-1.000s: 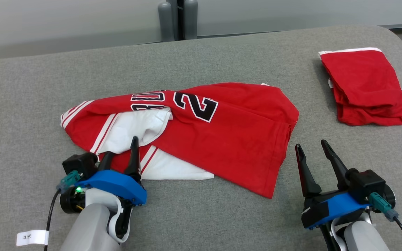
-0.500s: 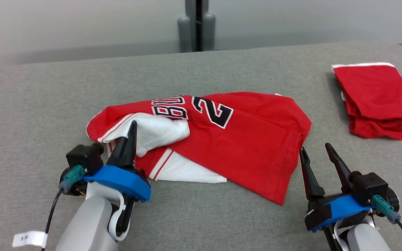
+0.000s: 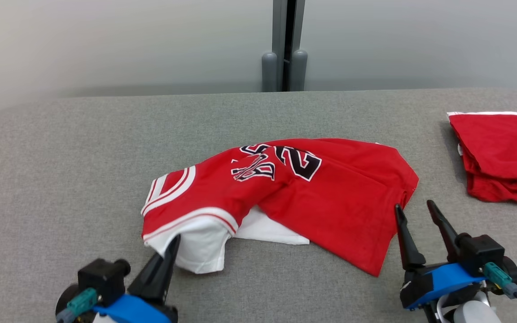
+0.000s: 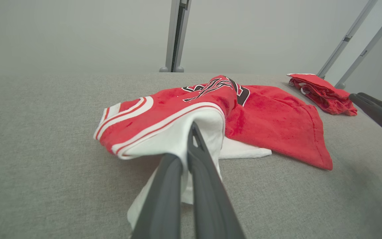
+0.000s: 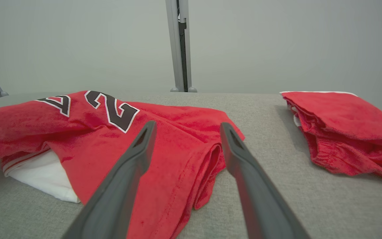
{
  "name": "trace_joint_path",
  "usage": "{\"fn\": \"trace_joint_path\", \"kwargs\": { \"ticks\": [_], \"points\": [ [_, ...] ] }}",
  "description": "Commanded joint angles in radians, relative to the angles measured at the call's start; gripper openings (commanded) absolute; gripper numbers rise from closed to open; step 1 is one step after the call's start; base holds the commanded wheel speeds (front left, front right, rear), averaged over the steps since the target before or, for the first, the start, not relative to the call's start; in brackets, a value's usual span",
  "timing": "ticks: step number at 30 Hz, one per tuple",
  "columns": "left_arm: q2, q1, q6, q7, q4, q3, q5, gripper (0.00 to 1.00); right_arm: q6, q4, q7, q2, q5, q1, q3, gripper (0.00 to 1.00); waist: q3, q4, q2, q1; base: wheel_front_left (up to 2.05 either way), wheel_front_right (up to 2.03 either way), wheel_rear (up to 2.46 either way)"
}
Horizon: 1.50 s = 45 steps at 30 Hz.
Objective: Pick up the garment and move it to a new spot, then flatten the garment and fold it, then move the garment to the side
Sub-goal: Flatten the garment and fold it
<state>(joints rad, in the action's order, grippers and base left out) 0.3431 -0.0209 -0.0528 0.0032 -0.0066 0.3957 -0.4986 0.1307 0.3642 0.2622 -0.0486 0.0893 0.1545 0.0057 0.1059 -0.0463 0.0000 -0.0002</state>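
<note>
The garment [image 3: 330,197] is a red jersey with white trim, black numbers and a white lining, lying crumpled mid-table. My left gripper [image 3: 173,244] is shut on the garment's white near-left edge and holds it raised off the table; the left wrist view shows white cloth [image 4: 177,142] pinched at my left gripper [image 4: 191,132]. My right gripper [image 3: 413,208] stands open just off the garment's near-right corner, with nothing between its fingers. The right wrist view has my right gripper [image 5: 187,127] over the garment's folded red edge [image 5: 184,159].
A folded red cloth [image 3: 503,154] with a white band lies at the table's far right, seen too as the folded cloth [image 5: 343,126]. The grey padded table [image 3: 83,148] reaches the pale wall, where a grey post [image 3: 284,54] stands.
My left gripper closed on the garment's white edge and drew it toward me, bunching the left part over. The camera tilted up. My right gripper stayed open.
</note>
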Motion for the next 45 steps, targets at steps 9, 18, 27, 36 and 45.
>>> {"fn": "trace_joint_path", "kwargs": {
  "ticks": [9, 18, 27, 36, 45],
  "points": [
    [0.008, 0.121, 0.074, 0.070, -0.052, -0.045, -0.079, 0.00, 0.000, -0.009, 0.004, -0.003, -0.035, 0.002, -0.091, 1.00, 0.025, -0.024, 0.0000, 0.0002, 0.00, 0.00, 0.00],
    [-0.056, -0.038, 0.045, -0.004, 0.251, -0.069, -0.108, 0.00, 0.000, -0.017, 0.004, -0.003, -0.075, 0.029, -0.162, 1.00, 0.048, -0.042, 0.0000, 0.0002, 0.00, 0.00, 0.00],
    [-0.085, -0.141, 0.035, -0.134, 0.430, -0.074, -0.077, 1.00, 0.000, -0.027, 0.004, -0.003, -0.103, 0.038, -0.226, 1.00, 0.051, -0.034, 0.0000, 0.0002, 0.00, 0.00, 0.00],
    [-0.096, -0.187, 0.034, -0.236, 0.456, -0.059, -0.024, 1.00, 0.000, -0.010, 0.004, -0.003, -0.077, 0.019, -0.177, 1.00, 0.010, 0.012, 0.0000, 0.0002, 0.00, 0.00, 0.00],
    [-0.130, -0.119, 0.055, -0.263, 0.427, -0.050, 0.008, 1.00, 0.000, 0.018, 0.004, -0.003, -0.025, -0.013, -0.046, 1.00, -0.048, 0.028, 0.0000, 0.0002, 0.00, 0.00, 0.00]
  ]
}}
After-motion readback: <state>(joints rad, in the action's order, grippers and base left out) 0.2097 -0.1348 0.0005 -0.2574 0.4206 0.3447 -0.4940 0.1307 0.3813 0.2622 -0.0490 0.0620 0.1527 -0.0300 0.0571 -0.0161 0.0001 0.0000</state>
